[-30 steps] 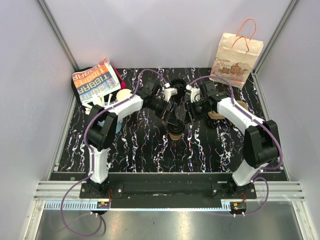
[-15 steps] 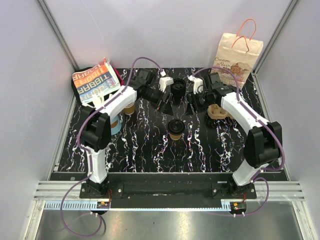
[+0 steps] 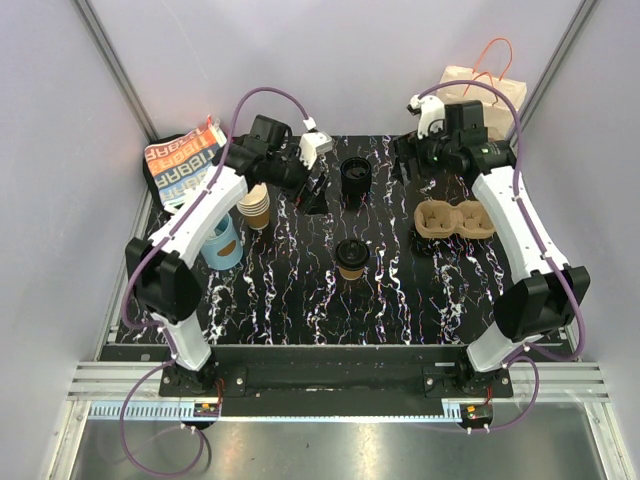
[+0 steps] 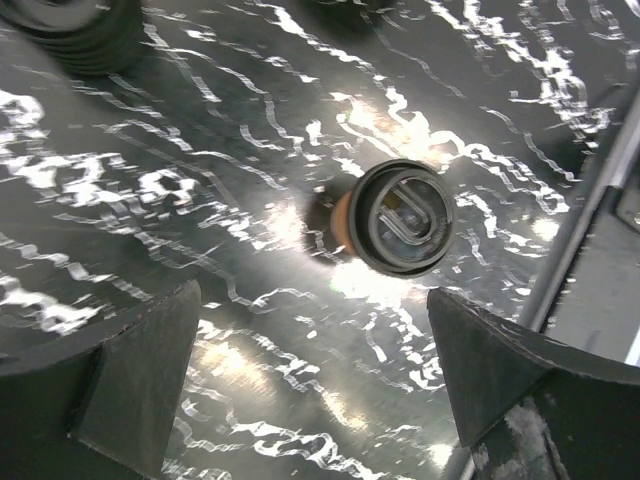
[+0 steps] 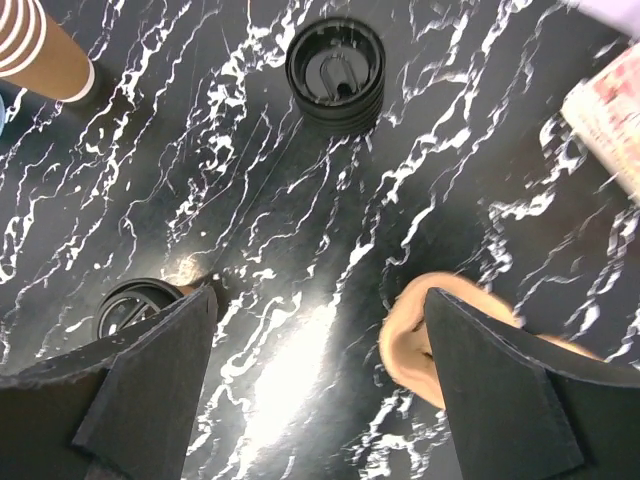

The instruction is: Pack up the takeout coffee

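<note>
Lidded coffee upright, left of cup tray.
Left end effector nearer, coffee centred ahead of it; right end effector beyond tray; both open, empty.

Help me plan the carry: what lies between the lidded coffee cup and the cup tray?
Only bare marbled tabletop separates the lidded coffee cup and cup tray, shown in the top view.

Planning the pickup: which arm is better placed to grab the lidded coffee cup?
Probably the left. Its open left gripper hangs nearer the lidded coffee cup, which sits framed between its fingers in the wrist view. The right gripper is farther back, though the cup tray sits nearer that arm.
</note>
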Available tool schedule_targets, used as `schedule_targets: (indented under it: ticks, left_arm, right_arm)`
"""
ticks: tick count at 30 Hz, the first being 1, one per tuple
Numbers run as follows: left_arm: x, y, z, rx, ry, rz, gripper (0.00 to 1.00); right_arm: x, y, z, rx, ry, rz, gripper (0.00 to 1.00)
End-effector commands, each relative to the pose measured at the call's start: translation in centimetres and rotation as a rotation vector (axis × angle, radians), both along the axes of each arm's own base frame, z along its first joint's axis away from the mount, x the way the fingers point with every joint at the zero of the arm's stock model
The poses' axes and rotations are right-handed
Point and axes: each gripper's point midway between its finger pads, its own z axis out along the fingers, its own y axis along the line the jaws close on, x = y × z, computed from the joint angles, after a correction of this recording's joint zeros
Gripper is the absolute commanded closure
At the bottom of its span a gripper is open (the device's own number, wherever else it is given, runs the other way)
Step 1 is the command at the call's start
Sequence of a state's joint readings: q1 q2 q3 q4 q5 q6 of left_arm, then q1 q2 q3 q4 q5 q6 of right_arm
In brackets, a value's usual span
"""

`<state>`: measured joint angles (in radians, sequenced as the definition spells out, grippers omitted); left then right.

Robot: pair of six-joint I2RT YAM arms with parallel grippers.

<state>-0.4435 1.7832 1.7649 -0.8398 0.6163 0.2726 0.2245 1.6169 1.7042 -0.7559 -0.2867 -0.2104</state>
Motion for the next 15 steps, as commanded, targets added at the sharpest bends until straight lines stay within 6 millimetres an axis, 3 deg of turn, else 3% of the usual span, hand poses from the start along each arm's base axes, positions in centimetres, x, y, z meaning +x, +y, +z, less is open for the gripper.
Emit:
schedule_targets:
  ticks: [1, 6, 11, 15]
  left_arm:
    - [-0.1, 2.5, 3.2, 0.058, -0.134, 0.031, 0.01]
    - [-1.5, 4.0, 3.5, 0.067, -0.129, 0.014, 0.01]
    - [-3.0, 6.3, 5.1, 0.049, -0.133, 0.001, 0.01]
    - [-3.9, 8.4, 6.5, 0.056, -0.153, 0.028, 0.01]
  right_arm:
    - [-1.7, 0.6, 1.4, -0.013, -0.004, 0.124, 0.12]
    - [-4.1, 3.1, -2.1, 0.002, 0.092, 0.298, 0.21]
    - [-5.0, 5.5, -5.2, -0.035, 0.121, 0.395, 0.26]
    - [-5.7, 8.5, -7.6, -0.101, 0.127, 0.468, 0.3]
